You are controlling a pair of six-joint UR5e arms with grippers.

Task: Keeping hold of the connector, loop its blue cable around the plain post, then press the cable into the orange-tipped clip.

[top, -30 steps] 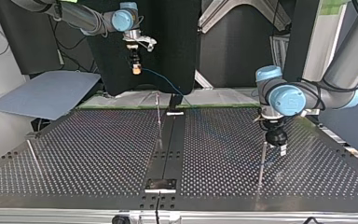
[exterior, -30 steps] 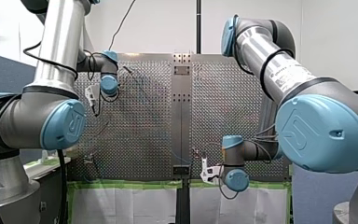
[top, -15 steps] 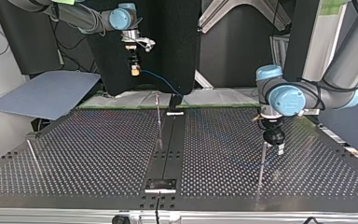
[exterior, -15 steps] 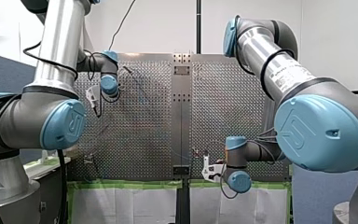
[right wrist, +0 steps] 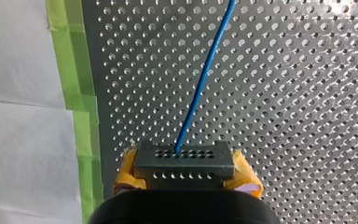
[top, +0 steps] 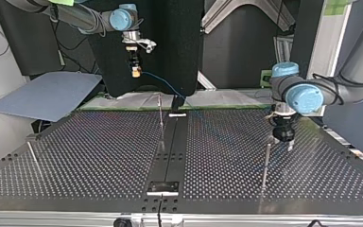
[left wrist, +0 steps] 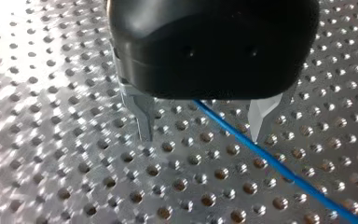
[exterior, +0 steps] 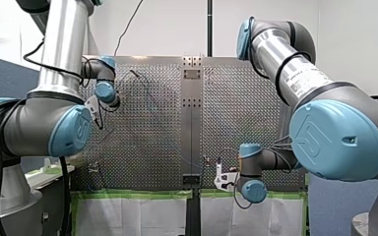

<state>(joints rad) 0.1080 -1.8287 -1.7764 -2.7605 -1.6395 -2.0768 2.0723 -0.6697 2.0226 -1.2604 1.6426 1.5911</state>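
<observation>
Connector [right wrist: 185,161] sits clamped between the yellow pads [right wrist: 125,178] of my right gripper [top: 135,72], jaws closed on its two ends. It's held well above the table [top: 90,156], by the far edge in the top view, prob. to keep the blue cable [right wrist: 204,79] lifted and lightly taut while the other arm routes it. My left gripper [left wrist: 203,126] hangs low over the perforations with metal fingers [left wrist: 143,119] spread and gripping nothing. The cable runs between them, nearer one finger, and seems to touch neither. My guess is it straddles the cable there to catch or steer it toward the post [top: 266,163] just beside it, which shows no coloured tip, so likely the plain one. A second post [top: 161,123] stands near the table's centre strip and may be the clip, but its tip is too small to call. Judging by this, the loop isn't made yet and the clip isn't reached. On views: the right wrist view shows the grip itself and the cable leaving the connector's row of holes, but no posts. The left wrist view alone shows the open jaws w/ cable between. The top view gives gripper heights and post positions, but loses the cable partway across the table. The front view is mostly arm bodies, with the grippers small and the cable hardly traceable.
</observation>
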